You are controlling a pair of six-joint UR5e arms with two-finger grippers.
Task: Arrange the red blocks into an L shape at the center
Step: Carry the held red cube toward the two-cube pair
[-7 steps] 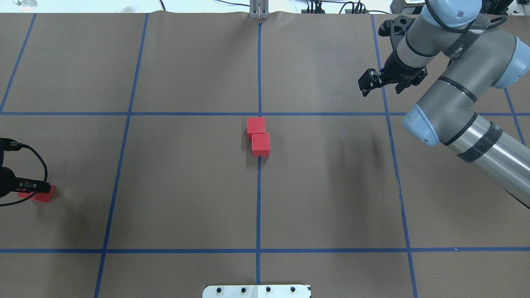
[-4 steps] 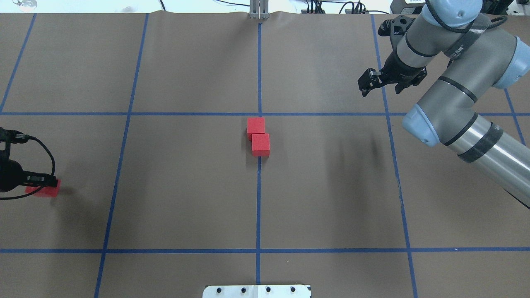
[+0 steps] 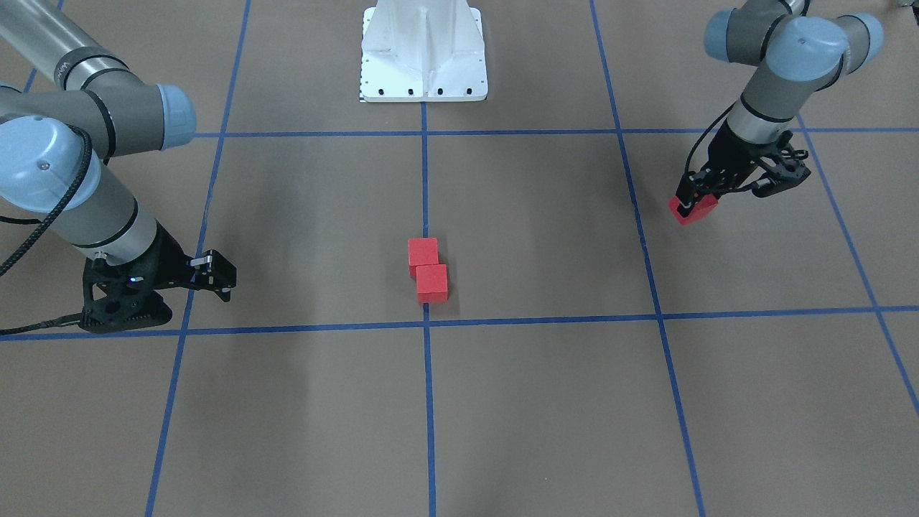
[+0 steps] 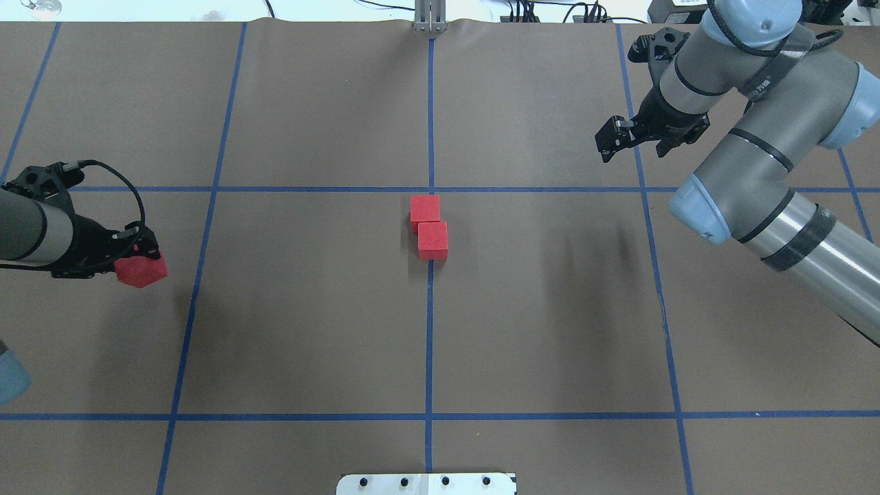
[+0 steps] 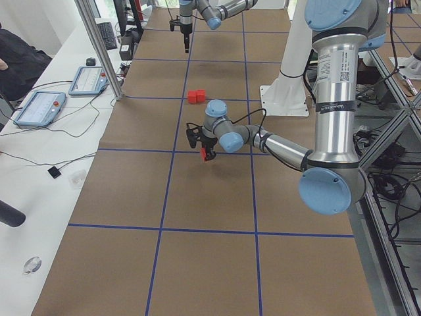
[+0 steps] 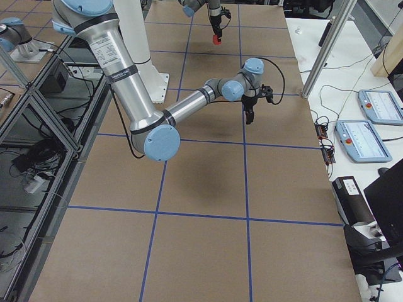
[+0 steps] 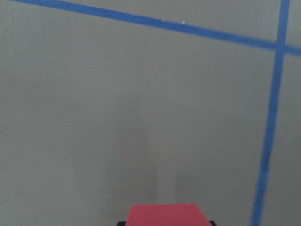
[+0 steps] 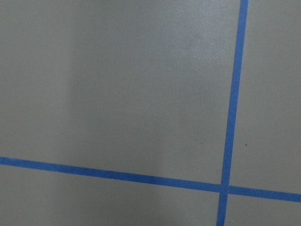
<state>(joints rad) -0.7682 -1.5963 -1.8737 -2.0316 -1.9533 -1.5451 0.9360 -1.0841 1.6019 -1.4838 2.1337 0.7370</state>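
Pinching one red block [image 4: 142, 271] at their tips, the fingers of the left gripper [image 4: 139, 258] hold it turned askew and apparently just clear of the counter [image 4: 309, 330]. It is well to the left of the other two red blocks [image 4: 433, 239], which sit touching and slightly offset, just on the robot's side of the centre crossing [image 4: 431, 189]. The right gripper [image 4: 634, 147] hangs far off to the right, fingers spread and empty. With three blocks and two grippers in all, the likely trouble is the skewed block landing crooked or nudging the resting pair apart, spoiling the L.
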